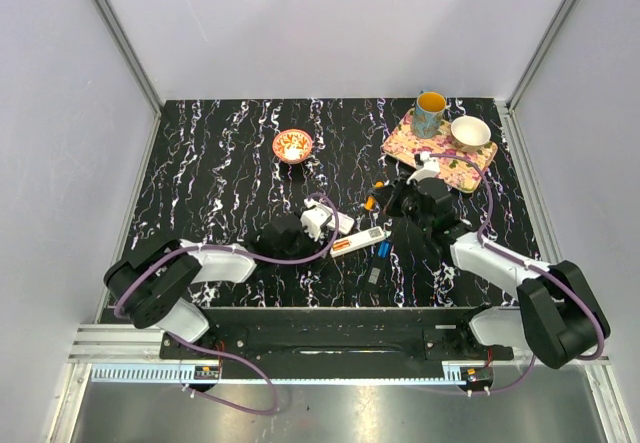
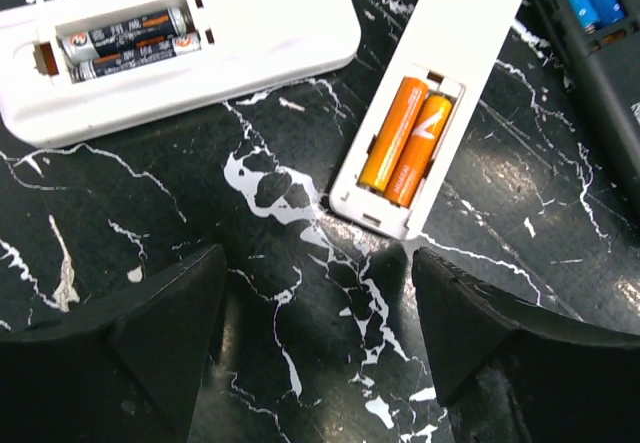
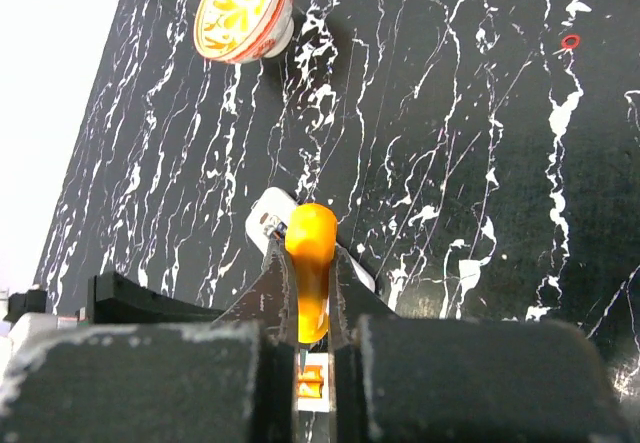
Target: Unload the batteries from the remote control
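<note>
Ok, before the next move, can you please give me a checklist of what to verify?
1. Left claw open: ok.
2. Compartment of slim remote uncovered, two orange cells inside: ok.
3. Left claw lined up on those cells: not ok, they lie ahead and off to one side.
4. Right claw shut on one orange battery: ok.
5. Place to drop that battery: cannot tell.

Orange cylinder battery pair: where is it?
Left wrist view, right of centre: the orange batteries lie inside the slim white remote, right of the wider white remote.
</note>
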